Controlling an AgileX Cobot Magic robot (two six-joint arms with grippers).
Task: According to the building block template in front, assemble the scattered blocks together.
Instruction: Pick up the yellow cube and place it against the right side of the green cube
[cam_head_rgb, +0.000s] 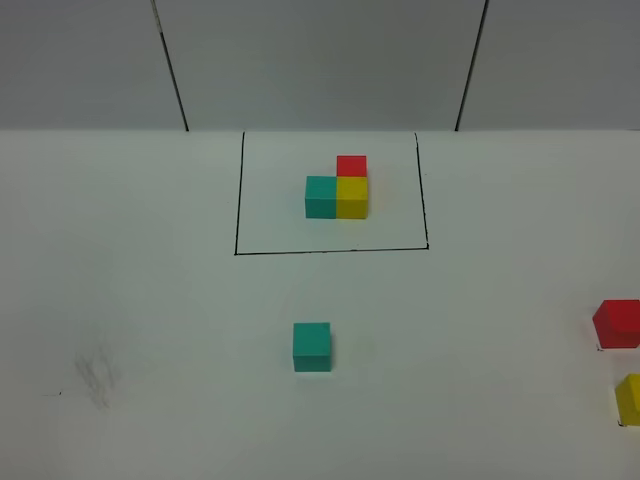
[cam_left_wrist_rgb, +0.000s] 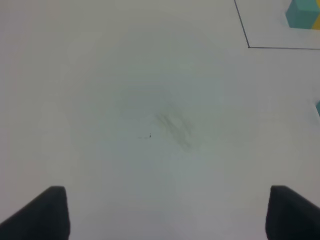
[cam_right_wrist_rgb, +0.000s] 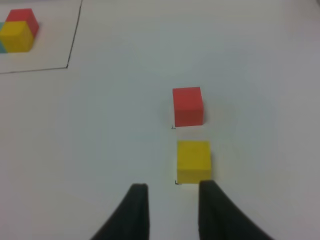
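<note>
The three loose cubes look small, rigid and light, with flat matte faces. Each should take a plain pinch on two opposite side faces, jaws square to the cube and centred. An off-centre touch would likely just skid or twist it on the smooth tabletop (cam_head_rgb: 150, 300). They seem neither fragile nor slippery.

All three are plain and equal in size, with crisp edges. The teal cube (cam_head_rgb: 311, 346) sits alone near the middle, well in front of the template (cam_head_rgb: 337, 190). The red cube (cam_head_rgb: 618, 324) and yellow cube (cam_head_rgb: 630, 398) lie near each other, not touching, at the right edge of the high view, with the yellow nearer the front.

The template is an L inside a thin black outline (cam_head_rgb: 330, 251): teal beside yellow, red behind the yellow.

The left jaws stand wide apart over bare tabletop by a faint smudge (cam_left_wrist_rgb: 172, 125), gripping nothing. The right jaws are partly open and empty, tips just beside the yellow cube
</note>
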